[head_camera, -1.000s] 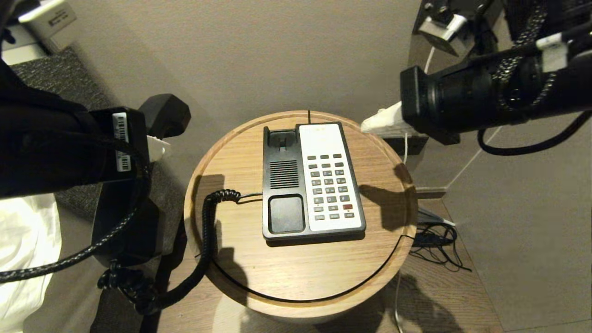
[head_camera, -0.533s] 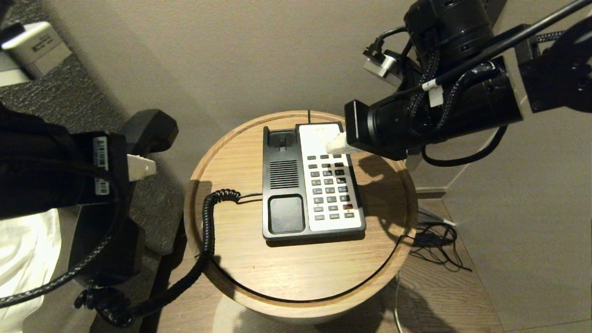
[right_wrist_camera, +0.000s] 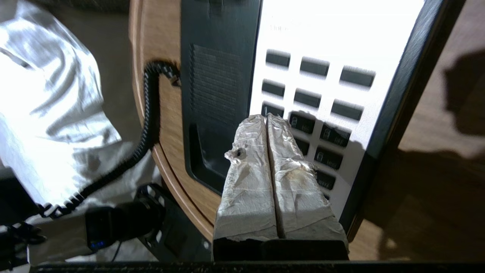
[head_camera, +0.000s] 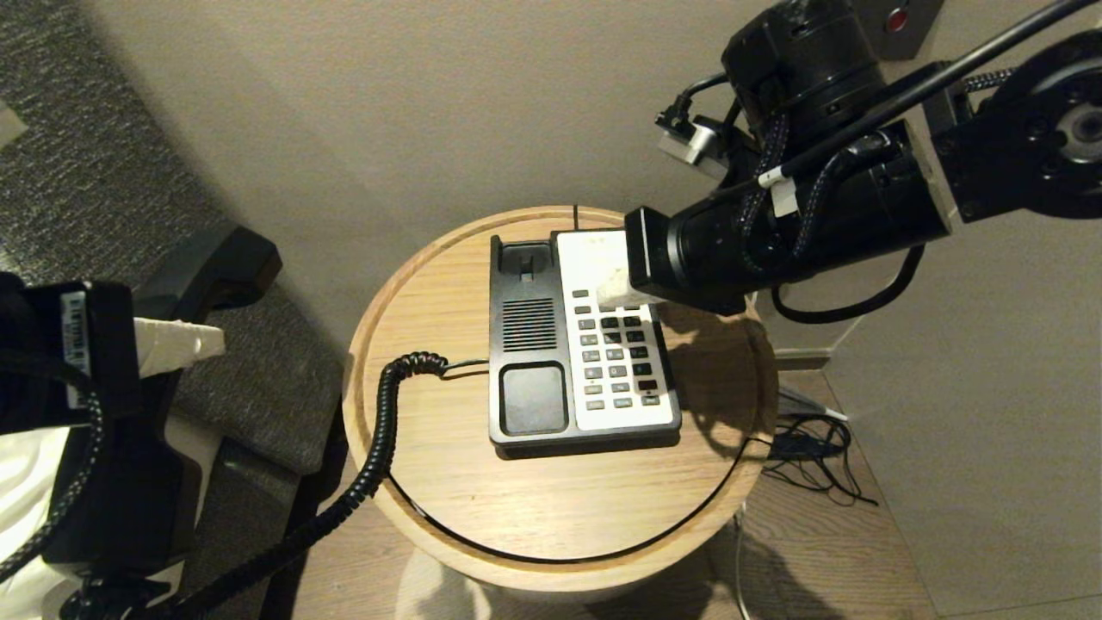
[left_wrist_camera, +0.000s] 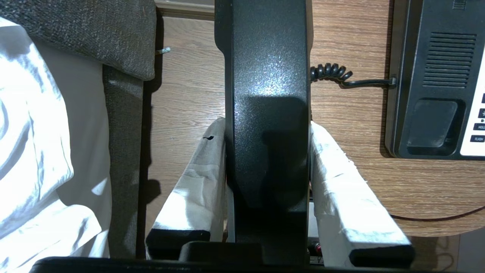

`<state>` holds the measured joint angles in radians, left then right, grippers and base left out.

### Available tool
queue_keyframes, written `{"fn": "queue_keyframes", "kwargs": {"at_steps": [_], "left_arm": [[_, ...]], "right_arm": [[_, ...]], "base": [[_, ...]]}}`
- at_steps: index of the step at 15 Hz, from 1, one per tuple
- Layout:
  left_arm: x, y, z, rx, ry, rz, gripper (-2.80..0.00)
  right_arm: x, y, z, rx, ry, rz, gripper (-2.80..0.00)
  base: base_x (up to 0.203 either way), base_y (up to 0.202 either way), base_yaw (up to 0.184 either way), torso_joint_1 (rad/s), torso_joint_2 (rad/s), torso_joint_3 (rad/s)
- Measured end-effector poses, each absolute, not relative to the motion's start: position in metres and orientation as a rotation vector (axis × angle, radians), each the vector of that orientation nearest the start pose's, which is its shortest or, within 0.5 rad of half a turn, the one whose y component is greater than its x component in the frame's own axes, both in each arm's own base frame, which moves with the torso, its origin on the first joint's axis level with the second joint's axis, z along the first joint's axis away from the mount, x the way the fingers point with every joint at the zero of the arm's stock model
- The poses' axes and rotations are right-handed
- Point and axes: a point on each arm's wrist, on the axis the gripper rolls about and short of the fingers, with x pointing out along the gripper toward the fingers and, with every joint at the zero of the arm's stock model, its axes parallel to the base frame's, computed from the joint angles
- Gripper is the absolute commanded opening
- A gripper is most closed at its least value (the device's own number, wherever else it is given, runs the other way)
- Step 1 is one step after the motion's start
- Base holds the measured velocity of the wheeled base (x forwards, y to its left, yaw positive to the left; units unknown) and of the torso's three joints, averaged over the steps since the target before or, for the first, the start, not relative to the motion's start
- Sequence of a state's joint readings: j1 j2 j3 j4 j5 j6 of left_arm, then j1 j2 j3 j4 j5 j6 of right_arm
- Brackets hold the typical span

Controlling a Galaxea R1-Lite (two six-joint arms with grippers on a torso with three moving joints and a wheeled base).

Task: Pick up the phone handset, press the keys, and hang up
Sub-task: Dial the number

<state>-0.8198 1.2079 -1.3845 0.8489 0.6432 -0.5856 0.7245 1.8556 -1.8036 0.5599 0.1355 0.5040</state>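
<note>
Oak-grained wood forms the round desk [head_camera: 551, 508], its raised rim curving around a flat top, with a thin dark wire lying in an arc near the front edge. Grey, nubbly fabric [head_camera: 258, 405] covers a padded piece to the desk's left, with crumpled white bedding [left_wrist_camera: 34, 151] beside it.

On the desk sits the rectangular phone base [head_camera: 581, 336]: a matt black left half with a slatted speaker grille and an empty cradle, and a glossy white right half with rows of small dark oblong keys [head_camera: 616, 349].

Off the desk to the left, the left gripper [left_wrist_camera: 267, 159] holds the handset [left_wrist_camera: 267, 94], its tape-wrapped white fingers [left_wrist_camera: 337, 182] pressed flat against both sides of the long black shaft, whose plastic is finely pebbled. In the head view one bulbous end [head_camera: 211, 271] shows above the gripper. A black coiled cord [head_camera: 379, 439] runs from the base's left edge, over the desk rim and across to the lower end of the handset.

Above the keypad, the right gripper [right_wrist_camera: 267, 121] has its two wrinkled, tape-covered fingers [right_wrist_camera: 250, 167] pressed together into a single blunt wedge, the tips over the upper key rows; I cannot tell whether they touch a key.
</note>
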Motion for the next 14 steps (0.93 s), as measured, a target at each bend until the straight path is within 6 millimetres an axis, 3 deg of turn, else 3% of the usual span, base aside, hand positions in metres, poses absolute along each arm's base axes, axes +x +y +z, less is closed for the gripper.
{"fn": "queue_keyframes", "kwargs": {"at_steps": [14], "left_arm": [[0.105, -0.093, 0.328, -0.116, 0.519, -0.027, -2.80]], "right_arm": [[0.274, 0.249, 0.280, 0.262, 0.825, 0.650, -2.80]], "base": [[0.000, 0.000, 0.000, 0.000, 0.00, 0.000]]}}
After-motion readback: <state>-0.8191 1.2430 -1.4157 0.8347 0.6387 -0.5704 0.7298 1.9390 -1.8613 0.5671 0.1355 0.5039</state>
